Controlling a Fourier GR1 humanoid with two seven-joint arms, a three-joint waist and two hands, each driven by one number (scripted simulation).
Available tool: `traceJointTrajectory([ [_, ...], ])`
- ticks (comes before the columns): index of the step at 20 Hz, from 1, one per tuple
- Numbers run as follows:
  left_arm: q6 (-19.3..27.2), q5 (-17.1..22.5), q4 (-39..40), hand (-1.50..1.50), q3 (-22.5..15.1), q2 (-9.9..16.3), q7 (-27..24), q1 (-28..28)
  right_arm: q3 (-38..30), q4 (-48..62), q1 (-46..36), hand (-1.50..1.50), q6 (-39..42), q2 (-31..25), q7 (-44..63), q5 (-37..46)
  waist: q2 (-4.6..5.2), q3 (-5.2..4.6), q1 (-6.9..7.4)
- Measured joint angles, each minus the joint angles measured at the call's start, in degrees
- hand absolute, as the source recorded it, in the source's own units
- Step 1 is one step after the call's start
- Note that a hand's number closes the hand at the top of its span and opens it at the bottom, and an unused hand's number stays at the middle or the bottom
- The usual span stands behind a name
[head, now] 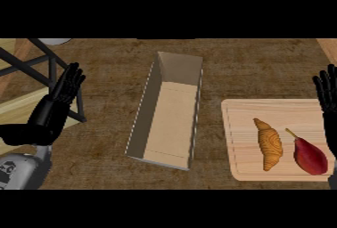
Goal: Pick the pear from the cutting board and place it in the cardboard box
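Note:
A dark red pear [309, 155] with a thin stem lies on the right part of the pale wooden cutting board [245, 116], near its front edge. An open, long cardboard box [168, 111] stands in the middle of the counter, left of the board. My right hand [327, 95] shows at the right edge, fingers straight and pointing up, just beyond and right of the pear, not touching it. My left hand [60, 95] rests open at the left, fingers up, well away from the box.
A golden croissant [268, 143] lies on the board just left of the pear. A black-framed rack with light wooden shelves stands at the far left, on the counter.

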Motion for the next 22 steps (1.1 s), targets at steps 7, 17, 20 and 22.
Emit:
traceJointTrajectory([
  [7,4.41,-5.74,2.67,0.0,1.05,3.95,2.7,0.54,2.35,5.03,0.86,-1.5,18.88,-7.45,-2.24,-5.55,-0.67,-0.63,1.55],
  [17,8.24,-9.15,2.72,0.0,0.29,4.44,5.84,-0.37,4.57,15.6,5.6,-1.5,36.14,-17.82,-22.82,0.55,-0.34,0.18,2.04],
  [20,9.19,-10.12,2.91,0.0,-0.07,4.26,6.44,-0.78,4.01,18.33,4.54,-1.5,36.08,-20.25,-26.42,2.01,-0.39,0.2,2.24],
  [22,9.81,-10.68,2.91,0.0,-0.36,4.13,7.23,-1.0,3.57,19.48,3.5,-1.5,34.96,-22.86,-28.39,4.23,-0.49,0.15,2.33],
])
